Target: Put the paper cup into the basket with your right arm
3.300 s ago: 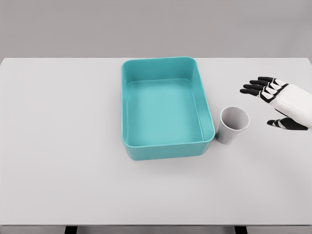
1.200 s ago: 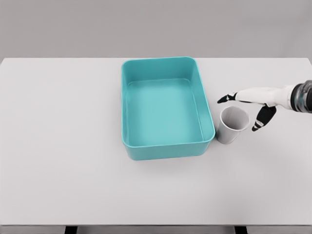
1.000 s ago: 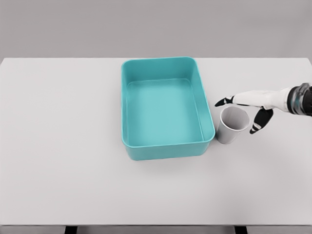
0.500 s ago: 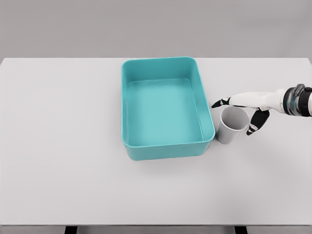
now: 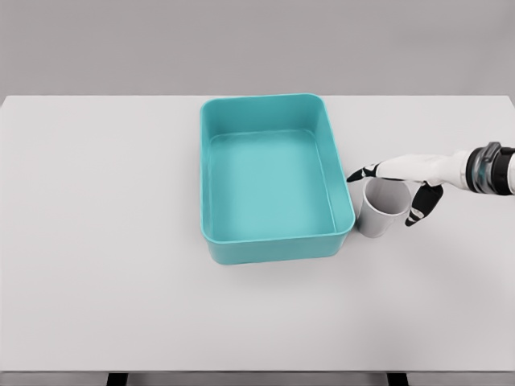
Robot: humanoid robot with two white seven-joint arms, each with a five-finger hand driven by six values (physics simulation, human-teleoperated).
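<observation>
A white paper cup (image 5: 381, 211) stands upright on the table, just right of the teal basket (image 5: 212, 193). My right hand (image 5: 390, 189) comes in from the right edge and hovers at the cup's rim. Its fingers (image 5: 361, 172) stretch over the cup's far side towards the basket, and the thumb (image 5: 419, 210) hangs down on the cup's right side. The hand is spread around the cup's top and does not grip it. The basket holds nothing. My left arm does not show.
The white table (image 5: 121, 241) stretches wide to the left and front of the basket. Its front edge runs along the bottom of the picture.
My right hand came in from the right, turned over, and sank leftwards over the cup's rim. The cup and basket have stayed where they were.
</observation>
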